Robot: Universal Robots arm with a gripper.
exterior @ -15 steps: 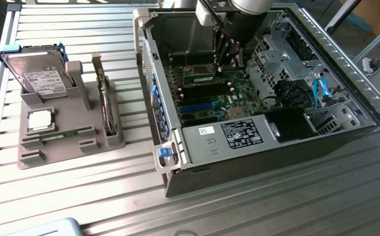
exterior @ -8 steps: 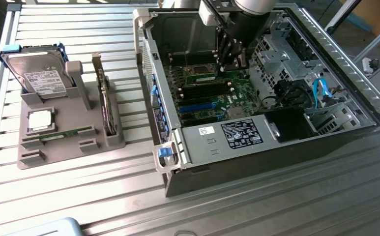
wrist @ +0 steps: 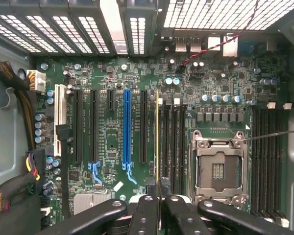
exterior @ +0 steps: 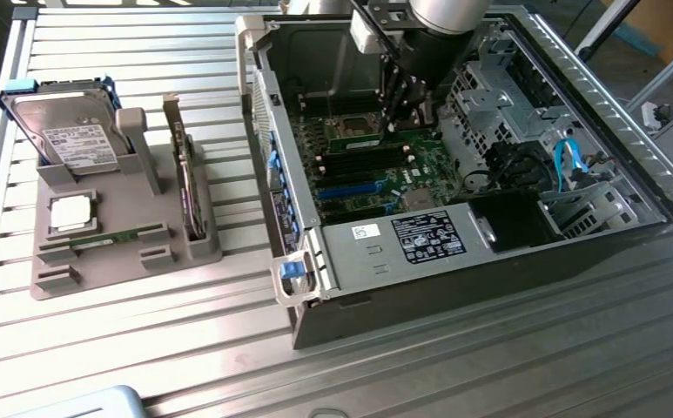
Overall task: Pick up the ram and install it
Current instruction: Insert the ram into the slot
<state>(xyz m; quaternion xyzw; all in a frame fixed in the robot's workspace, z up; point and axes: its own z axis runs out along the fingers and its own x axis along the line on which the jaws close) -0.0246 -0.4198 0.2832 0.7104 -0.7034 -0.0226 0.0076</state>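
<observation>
The ram [wrist: 158, 142] shows edge-on in the wrist view as a thin yellow-green line, lined up beside the black memory slots [wrist: 174, 142] on the motherboard [wrist: 108, 73]. My gripper [wrist: 159, 193] is shut on the ram, one dark fingertip on each side of its near end. In the exterior view the gripper [exterior: 400, 117] reaches down into the open computer case [exterior: 312, 261], with the ram's green face [exterior: 355, 129] low over the slots next to the CPU socket [wrist: 218, 169]. I cannot tell whether the stick is seated.
On the slatted table at the exterior view's left, a grey fixture [exterior: 57, 283] holds a hard drive [exterior: 69, 139], an upright expansion card [exterior: 185, 187] and a thin green strip [exterior: 116, 237] in a groove. Drive cages and blue cables [exterior: 568, 165] crowd the case's far side.
</observation>
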